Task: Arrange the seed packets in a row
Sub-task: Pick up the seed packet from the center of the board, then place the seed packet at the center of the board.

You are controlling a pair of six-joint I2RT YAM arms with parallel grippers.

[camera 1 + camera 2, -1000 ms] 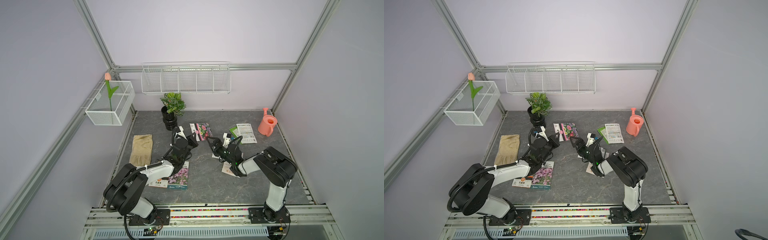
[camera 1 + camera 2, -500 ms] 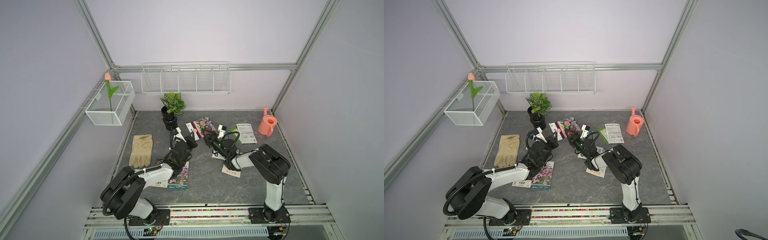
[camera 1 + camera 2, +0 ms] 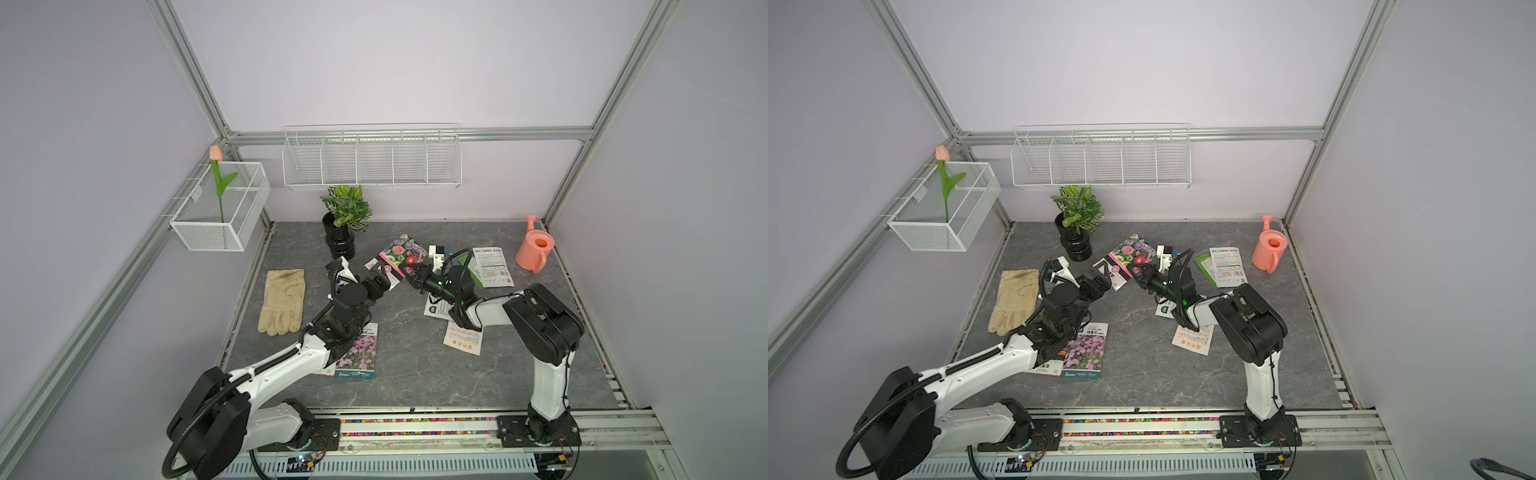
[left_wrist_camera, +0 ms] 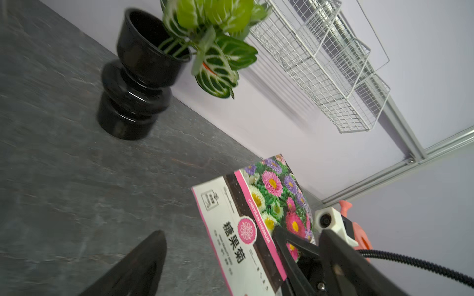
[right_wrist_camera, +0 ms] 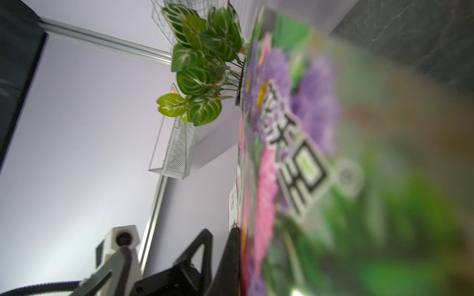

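Bimanual cell, seen from above and from both wrists. The mixed-flower seed packet (image 3: 402,252) (image 3: 1128,252) is held tilted off the grey worktop (image 3: 415,374) near the back, between the potted plant (image 3: 343,226) and the right arm. The right claw (image 3: 409,276) (image 3: 1138,272) is clamped on the packet's edge; the left wrist view shows its black fingers (image 4: 289,246) pinching the flowered end of the packet (image 4: 256,217). The left claw (image 3: 380,282) (image 3: 1100,282) sits just beside the packet's lower corner with its jaws spread. In the right wrist view one of its fingers (image 5: 205,243) stands clear of the packet face (image 5: 295,128); the face itself is blurred. The other packets lie flat on the worktop. A pink-flower packet (image 3: 358,353) (image 3: 1086,351) lies near the front, partly under the left arm and overlapping another packet with an orange patch (image 3: 1046,366). A white text-side packet (image 3: 492,267) lies over a green one (image 3: 467,270) at the back right. Two more white-backed packets lie by the right arm, one (image 3: 438,306) partly beneath it and one with orange lettering (image 3: 463,343) nearer the front. Also present: a beige glove (image 3: 282,301) at the left edge and a pink watering can (image 3: 534,249) at the back right corner.
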